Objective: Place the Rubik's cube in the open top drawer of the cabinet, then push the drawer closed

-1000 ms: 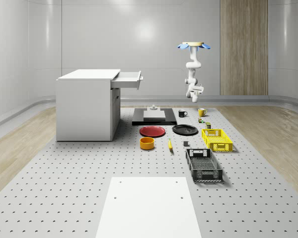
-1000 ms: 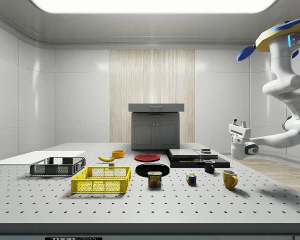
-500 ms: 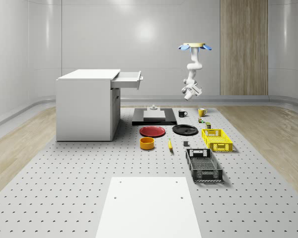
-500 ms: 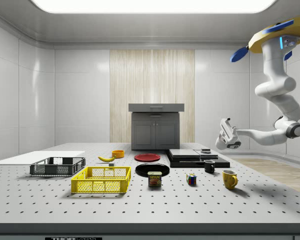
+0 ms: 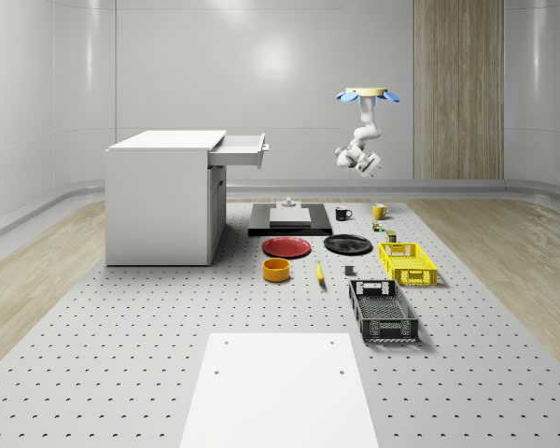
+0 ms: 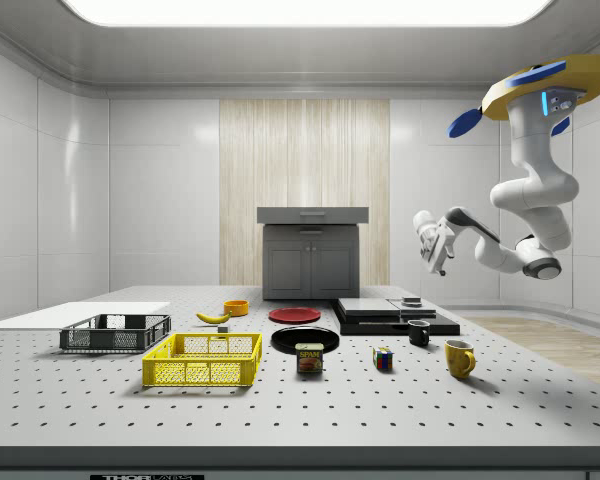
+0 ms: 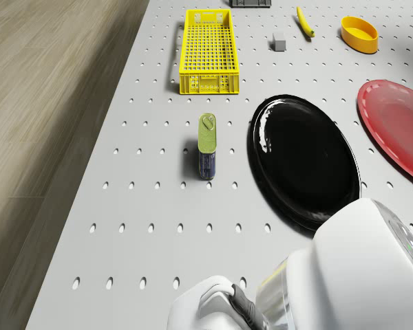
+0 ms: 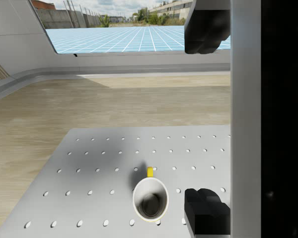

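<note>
Whole-scene view: drone (image 5: 366,95) hovers over table's far end, gripper (image 5: 344,158) raised high above yellow mug.

Side view: Rubik's cube (image 6: 383,359) on table (image 6: 280,410), between Spam can (image 6: 309,358) and yellow mug (image 6: 460,358); cabinet (image 6: 311,252) beyond.

Wrist view: fingers (image 8: 206,210) spread wide, holding nothing.

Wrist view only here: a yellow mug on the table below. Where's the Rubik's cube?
Observer: The Rubik's cube sits on the table, between the can and the yellow mug in the side view.
Operator: Gripper height?
Observer: The drone hovers high near the table's mug end, with the gripper well above the table, open and empty.
Operator: Drawer?
Observer: The top drawer stands pulled out of the cabinet.
</note>
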You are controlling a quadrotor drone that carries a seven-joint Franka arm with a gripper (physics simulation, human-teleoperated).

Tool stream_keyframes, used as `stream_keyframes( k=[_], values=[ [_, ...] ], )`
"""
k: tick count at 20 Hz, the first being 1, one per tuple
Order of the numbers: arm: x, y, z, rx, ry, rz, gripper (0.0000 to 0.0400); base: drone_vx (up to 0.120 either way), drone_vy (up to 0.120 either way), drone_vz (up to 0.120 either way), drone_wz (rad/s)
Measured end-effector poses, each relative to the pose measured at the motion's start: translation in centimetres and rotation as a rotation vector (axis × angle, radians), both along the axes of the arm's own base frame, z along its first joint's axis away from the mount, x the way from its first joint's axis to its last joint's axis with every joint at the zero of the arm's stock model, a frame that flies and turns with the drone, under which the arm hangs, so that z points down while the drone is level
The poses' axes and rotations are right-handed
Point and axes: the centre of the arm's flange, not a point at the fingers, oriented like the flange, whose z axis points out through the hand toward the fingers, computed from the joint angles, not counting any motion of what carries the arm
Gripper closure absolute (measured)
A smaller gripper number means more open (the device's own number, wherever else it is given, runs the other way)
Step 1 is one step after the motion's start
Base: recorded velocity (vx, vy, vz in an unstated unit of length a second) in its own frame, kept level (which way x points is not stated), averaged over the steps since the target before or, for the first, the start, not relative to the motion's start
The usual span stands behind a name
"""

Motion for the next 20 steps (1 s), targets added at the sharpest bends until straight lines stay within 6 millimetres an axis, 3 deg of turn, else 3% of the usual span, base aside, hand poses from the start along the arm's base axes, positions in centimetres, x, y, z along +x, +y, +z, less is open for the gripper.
stream_keyframes(
  k=[3, 7, 13, 18, 20],
  values=[
    [0.0, -2.3, -1.4, -0.269, 0.002, -0.009, 0.0000, 0.120, 0.000, -0.120, 0.000],
    [0.0, -4.2, -2.0, -0.472, 0.006, -0.015, 0.0000, 0.120, 0.000, -0.120, 0.000],
    [0.0, -5.4, -2.2, -0.601, 0.009, -0.018, 0.0000, 0.120, 0.000, -0.120, 0.000],
    [0.0, -5.8, -2.2, -0.640, 0.011, -0.018, 0.0000, 0.120, -0.112, -0.120, 0.000],
    [0.0, -5.9, -2.2, -0.648, 0.011, -0.018, 0.0000, 0.120, 0.000, -0.120, 0.000]
  ],
)
